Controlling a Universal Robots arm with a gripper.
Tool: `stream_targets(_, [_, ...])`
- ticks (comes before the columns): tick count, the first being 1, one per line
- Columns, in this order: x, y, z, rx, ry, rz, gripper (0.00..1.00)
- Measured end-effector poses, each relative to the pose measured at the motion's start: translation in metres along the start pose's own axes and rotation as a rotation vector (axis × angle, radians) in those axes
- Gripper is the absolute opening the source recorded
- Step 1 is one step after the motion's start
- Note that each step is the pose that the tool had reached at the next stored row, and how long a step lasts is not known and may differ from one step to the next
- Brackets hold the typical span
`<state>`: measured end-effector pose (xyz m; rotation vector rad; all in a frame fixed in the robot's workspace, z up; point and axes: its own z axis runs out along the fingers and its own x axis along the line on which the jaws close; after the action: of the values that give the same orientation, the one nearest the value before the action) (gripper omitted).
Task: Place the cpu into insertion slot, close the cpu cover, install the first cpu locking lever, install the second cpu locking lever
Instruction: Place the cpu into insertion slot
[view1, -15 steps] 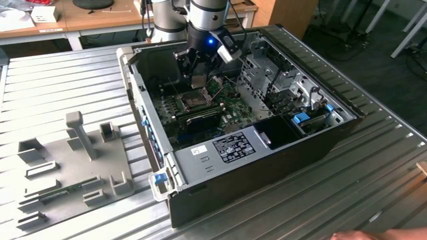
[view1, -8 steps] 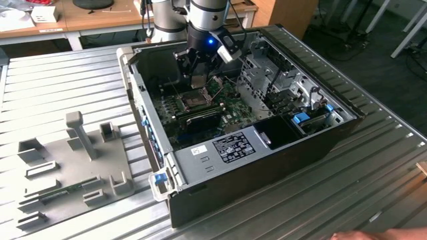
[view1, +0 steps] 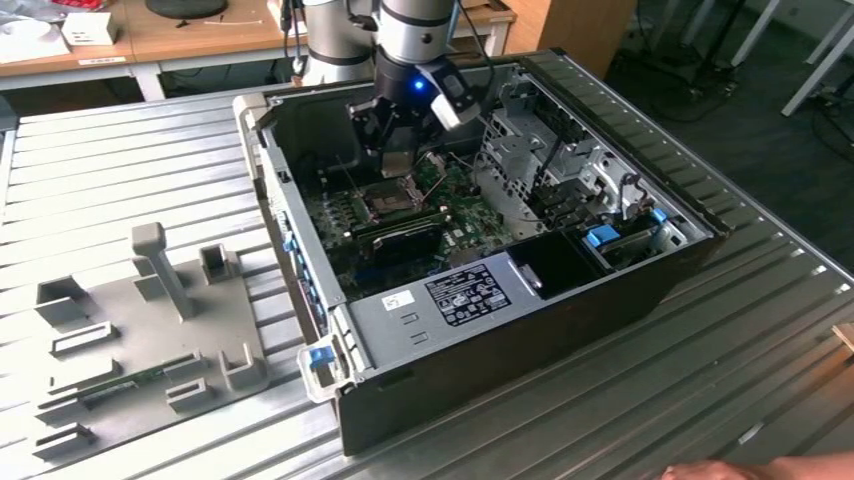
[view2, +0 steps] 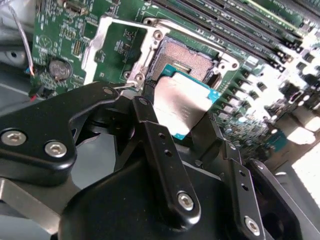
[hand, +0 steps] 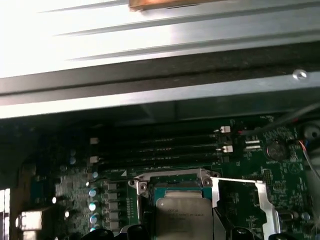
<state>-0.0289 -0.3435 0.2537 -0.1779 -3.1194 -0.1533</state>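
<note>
My gripper (view1: 396, 158) is shut on the cpu (view1: 398, 167), a flat chip with a dull silvery top and teal edge, inside the open computer case. In the second wrist view the cpu (view2: 181, 102) sits between two black fingers (view2: 150, 120), tilted, just short of the insertion slot (view2: 187, 57), whose dark pin field lies bare. The cpu cover (view2: 100, 47) is swung open beside the slot, with green board showing through its cut-out. In the first wrist view the cpu (hand: 182, 217) hangs over the slot's rim (hand: 172, 176), with the open cover (hand: 270, 210) to one side.
Long black memory slots (hand: 160, 147) run beside the socket. The case's walls (view1: 274, 170) and the metal drive cage (view1: 561, 170) hem in the board. A grey fixture plate (view1: 147, 330) lies on the table at the exterior view's left. A hand (view1: 761, 470) shows at the bottom right.
</note>
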Motion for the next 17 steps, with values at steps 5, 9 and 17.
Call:
stream_targets(5, [0.0000, -0.0002, 0.0016, -0.0017, -0.0088, 0.091, 0.54])
stream_targets(9, [-0.0001, -0.0003, 0.0029, -0.0032, -0.0160, 0.164, 0.54])
stream_targets(17, [-0.0001, -0.0005, 0.0052, -0.0058, -0.0301, 0.309, 0.54])
